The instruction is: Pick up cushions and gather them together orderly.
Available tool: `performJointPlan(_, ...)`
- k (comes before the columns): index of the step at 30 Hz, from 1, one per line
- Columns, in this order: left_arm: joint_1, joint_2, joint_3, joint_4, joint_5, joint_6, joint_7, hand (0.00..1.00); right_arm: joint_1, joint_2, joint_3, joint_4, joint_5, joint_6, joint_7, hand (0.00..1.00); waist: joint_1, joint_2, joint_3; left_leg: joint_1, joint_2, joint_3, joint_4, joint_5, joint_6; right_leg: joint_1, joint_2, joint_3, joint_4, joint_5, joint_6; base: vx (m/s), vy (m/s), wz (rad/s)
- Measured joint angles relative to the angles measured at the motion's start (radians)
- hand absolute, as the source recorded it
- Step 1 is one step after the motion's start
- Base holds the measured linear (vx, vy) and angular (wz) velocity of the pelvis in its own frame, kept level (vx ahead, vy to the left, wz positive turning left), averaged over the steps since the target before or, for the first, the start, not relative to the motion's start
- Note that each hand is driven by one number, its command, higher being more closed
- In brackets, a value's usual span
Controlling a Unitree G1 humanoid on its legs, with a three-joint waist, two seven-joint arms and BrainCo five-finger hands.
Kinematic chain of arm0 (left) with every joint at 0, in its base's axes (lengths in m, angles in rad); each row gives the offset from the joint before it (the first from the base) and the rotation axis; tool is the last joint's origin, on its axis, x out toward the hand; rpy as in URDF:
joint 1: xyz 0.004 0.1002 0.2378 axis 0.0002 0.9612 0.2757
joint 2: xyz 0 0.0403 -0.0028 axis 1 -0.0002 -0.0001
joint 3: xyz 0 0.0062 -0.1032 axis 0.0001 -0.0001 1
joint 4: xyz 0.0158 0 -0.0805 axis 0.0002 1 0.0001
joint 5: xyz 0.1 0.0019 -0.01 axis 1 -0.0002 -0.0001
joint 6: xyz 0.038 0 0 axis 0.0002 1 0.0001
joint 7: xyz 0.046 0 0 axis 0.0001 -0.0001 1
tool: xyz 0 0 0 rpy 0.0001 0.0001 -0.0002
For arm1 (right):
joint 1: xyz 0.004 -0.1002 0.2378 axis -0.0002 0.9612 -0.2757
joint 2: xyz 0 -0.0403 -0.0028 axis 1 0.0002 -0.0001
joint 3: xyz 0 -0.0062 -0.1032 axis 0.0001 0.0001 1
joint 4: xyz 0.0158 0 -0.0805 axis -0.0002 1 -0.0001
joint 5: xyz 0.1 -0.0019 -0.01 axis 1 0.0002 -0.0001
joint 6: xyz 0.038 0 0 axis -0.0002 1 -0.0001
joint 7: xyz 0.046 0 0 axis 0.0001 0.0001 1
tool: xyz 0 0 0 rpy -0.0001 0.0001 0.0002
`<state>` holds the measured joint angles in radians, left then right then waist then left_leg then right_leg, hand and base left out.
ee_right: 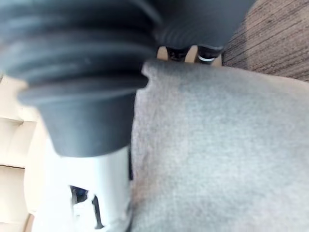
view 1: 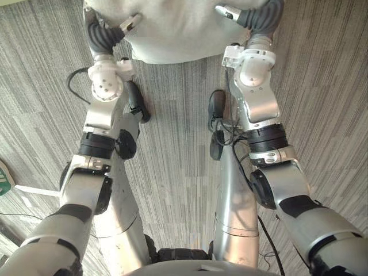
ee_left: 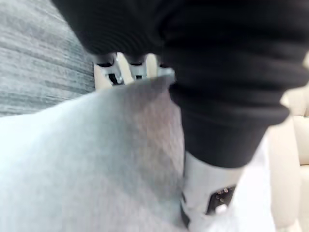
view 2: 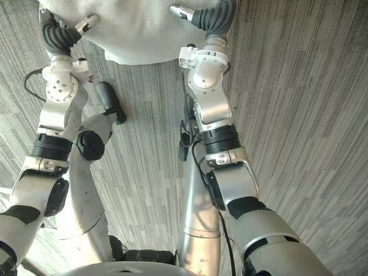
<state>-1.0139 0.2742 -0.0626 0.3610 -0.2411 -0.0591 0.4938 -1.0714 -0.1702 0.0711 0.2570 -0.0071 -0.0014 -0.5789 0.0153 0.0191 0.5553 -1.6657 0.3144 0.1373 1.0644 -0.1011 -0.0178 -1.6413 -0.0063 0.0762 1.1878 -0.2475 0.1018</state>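
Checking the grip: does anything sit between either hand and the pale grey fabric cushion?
Nothing visible does: the left hand and right hand each pinch the pale grey fabric cushion directly, at opposite edges.

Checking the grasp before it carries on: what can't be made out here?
Cushion: far part cut off by the eye views' top edge.
Left hand, right hand: hold hidden behind the cushion, wrist views.
Pale furniture: blurred, cut by the wrist views' edges.
Green-white thing: cut by left eye view's edge.
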Motion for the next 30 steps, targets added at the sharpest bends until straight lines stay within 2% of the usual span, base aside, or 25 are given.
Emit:
performJointPlan(7,-0.034,0.022,0.005,0.000,0.044,0.062,0.045,1.00,0.000,0.000,-0.002,-0.009,0.024,-0.002,0.000,1.00,-0.004,0.000,0.000,-0.018,0.009,-0.002,-0.011,0.007,-0.009,-0.023,0.005,-0.005,-0.005,0.003,-0.009,-0.05,-0.014,-0.01)
performJointPlan(17,-0.048,0.011,0.013,-0.038,0.049,0.088,0.053,1.00,0.028,0.042,-0.001,-0.047,0.101,-0.006,0.036,1.00,-0.015,-0.002,0.001,-0.026,0.010,-0.022,-0.011,0.025,-0.013,-0.023,0.010,-0.022,-0.002,0.013,-0.019,-0.02,-0.012,0.00)
performJointPlan(21,0.015,-0.011,0.017,-0.140,0.048,0.088,0.068,1.00,0.082,0.051,-0.001,-0.089,0.120,-0.007,0.044,1.00,-0.021,-0.003,0.000,-0.015,0.007,-0.032,-0.024,0.035,-0.009,-0.005,0.004,-0.037,-0.004,0.010,-0.023,-0.05,-0.024,0.08)
performJointPlan(26,0.137,-0.022,0.026,-0.274,0.047,0.087,0.073,1.00,0.165,0.088,0.003,-0.159,0.117,-0.014,0.074,1.00,-0.023,-0.006,-0.002,0.089,-0.001,-0.032,-0.092,0.063,-0.023,0.090,0.003,-0.050,-0.055,0.020,-0.039,-0.05,-0.049,0.05)
performJointPlan(30,0.274,-0.025,0.031,-0.395,0.049,0.085,0.067,1.00,0.271,0.100,0.030,-0.256,0.101,-0.019,0.103,1.00,-0.025,-0.007,-0.004,0.256,-0.006,-0.035,-0.204,0.084,-0.046,0.261,0.006,-0.075,-0.160,0.036,-0.059,-0.03,-0.064,0.05)
